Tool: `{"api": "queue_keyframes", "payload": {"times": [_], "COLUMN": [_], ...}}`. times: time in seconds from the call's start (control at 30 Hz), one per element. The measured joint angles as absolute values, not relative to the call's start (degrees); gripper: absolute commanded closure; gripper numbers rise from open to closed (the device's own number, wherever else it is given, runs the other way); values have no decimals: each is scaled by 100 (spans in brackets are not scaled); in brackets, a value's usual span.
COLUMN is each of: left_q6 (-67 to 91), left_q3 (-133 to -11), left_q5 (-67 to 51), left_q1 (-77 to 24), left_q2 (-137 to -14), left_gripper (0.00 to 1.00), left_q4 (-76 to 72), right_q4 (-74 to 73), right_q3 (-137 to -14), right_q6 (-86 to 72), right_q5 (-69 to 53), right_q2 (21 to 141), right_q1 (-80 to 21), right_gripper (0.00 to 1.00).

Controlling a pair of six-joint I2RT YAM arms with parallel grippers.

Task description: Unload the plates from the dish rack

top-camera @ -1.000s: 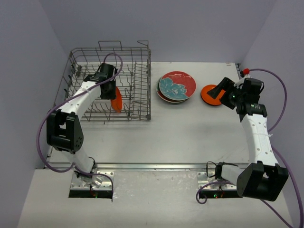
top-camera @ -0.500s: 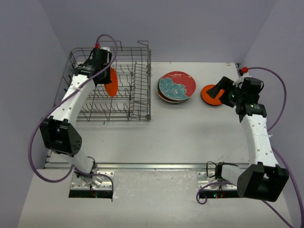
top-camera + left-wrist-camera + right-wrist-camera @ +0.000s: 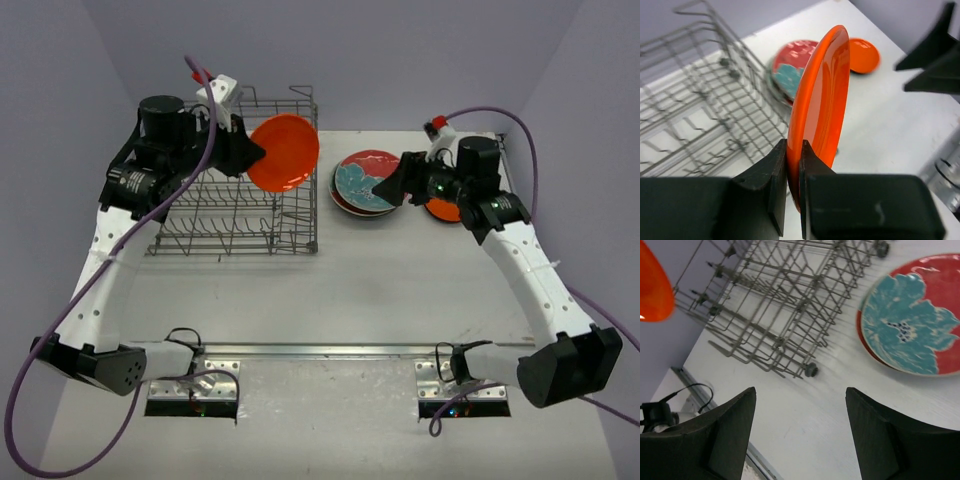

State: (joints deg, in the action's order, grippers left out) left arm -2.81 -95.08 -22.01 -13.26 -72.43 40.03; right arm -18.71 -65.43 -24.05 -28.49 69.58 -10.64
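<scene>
My left gripper (image 3: 240, 152) is shut on the rim of an orange plate (image 3: 284, 152) and holds it in the air over the right end of the grey wire dish rack (image 3: 200, 235). In the left wrist view the gripper (image 3: 793, 165) pinches the plate (image 3: 822, 95) edge-on. No plates show in the rack. A red plate with a teal floral centre (image 3: 372, 180) tops a stack right of the rack, also in the right wrist view (image 3: 912, 320). A second orange plate (image 3: 443, 209) lies beyond it. My right gripper (image 3: 392, 186) is open and empty above the stack.
The rack's raised right wall and handle (image 3: 300, 92) stand just under the held plate. White tabletop (image 3: 380, 290) stretches in front of the rack and the plates. A rack foot (image 3: 811, 370) shows in the right wrist view. Purple walls close in on three sides.
My left gripper has lifted the orange plate out of the rack and swung it up and right, over the rack's right end. My right gripper has moved left from the small orange plate to above the stack.
</scene>
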Motion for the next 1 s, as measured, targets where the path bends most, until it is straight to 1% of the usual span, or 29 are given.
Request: {"api": "queue_keyframes", "payload": {"times": [0.1,0.2,0.23,0.27,0.33,0.37,0.4,0.43,0.47,0.5,0.53,0.6,0.63,0.67,0.7,0.73,0.77,0.83,0.9,1.0], "left_q6": [-350,-425,-447,-470,-540,-582,-619,-674,-716,-753,-773,-848,-853,-859,-823,-781,-737,-604,-485,-323], "left_q3": [-9305,-9122,-9073,-9035,-8997,-8997,-8992,-8982,-8964,-8943,-8909,-8844,-8829,-8823,-8823,-8823,-8823,-8823,-8823,-8823], "left_q5": [-2995,-3467,-3583,-3673,-3813,-3872,-3921,-3904,-3877,-3851,-3821,-3747,-3720,-3688,-3668,-3656,-3633,-3467,-3258,-2904], "left_q1": [-1434,-1528,-1558,-1590,-1665,-1716,-1763,-1804,-1820,-1832,-1830,-1828,-1828,-1835,-1846,-1857,-1867,-1880,-1883,-1883], "left_q2": [-7424,-7565,-7592,-7603,-7607,-7607,-7607,-7607,-7607,-7607,-7607,-7611,-7612,-7617,-7622,-7623,-7622,-7618,-7618,-7605], "left_gripper": [100,100,100,100,100,100,100,100,100,100,98,82,68,35,17,4,0,0,0,0], "left_q4": [4092,4303,4364,4403,4482,4528,4545,4542,4533,4523,4508,4491,4492,4493,4491,4499,4508,4502,4479,4391], "right_q4": [-1922,-1961,-1984,-2028,-2109,-2115,-2120,-2132,-2150,-2166,-2182,-2268,-2289,-2297,-2284,-2279,-2268,-2185,-2152,-2031], "right_q3": [-7014,-7264,-7323,-7377,-7519,-7596,-7673,-7732,-7757,-7779,-7785,-7806,-7804,-7802,-7788,-7755,-7708,-7449,-7060,-6439], "right_q6": [-2273,-2138,-2100,-2070,-2041,-2030,-2019,-2043,-2050,-2057,-2070,-2104,-2096,-2093,-2096,-2107,-2126,-2263,-2506,-3024], "right_q5": [-2912,-2928,-2929,-2920,-2909,-2893,-2883,-2913,-2920,-2930,-2954,-3008,-3007,-3001,-2977,-2884,-2779,-2635,-2608,-2626], "right_q2": [7322,7599,7676,7744,7897,7987,8077,8153,8191,8225,8243,8256,8256,8256,8246,8226,8201,8063,7807,7381], "right_q1": [-1747,-2341,-2488,-2591,-2728,-2767,-2796,-2807,-2827,-2844,-2853,-2869,-2869,-2869,-2870,-2863,-2837,-2604,-2126,-826], "right_gripper": [29,30,30,34,45,57,59,78,95,100,100,100,100,100,100,100,100,100,100,100]}}
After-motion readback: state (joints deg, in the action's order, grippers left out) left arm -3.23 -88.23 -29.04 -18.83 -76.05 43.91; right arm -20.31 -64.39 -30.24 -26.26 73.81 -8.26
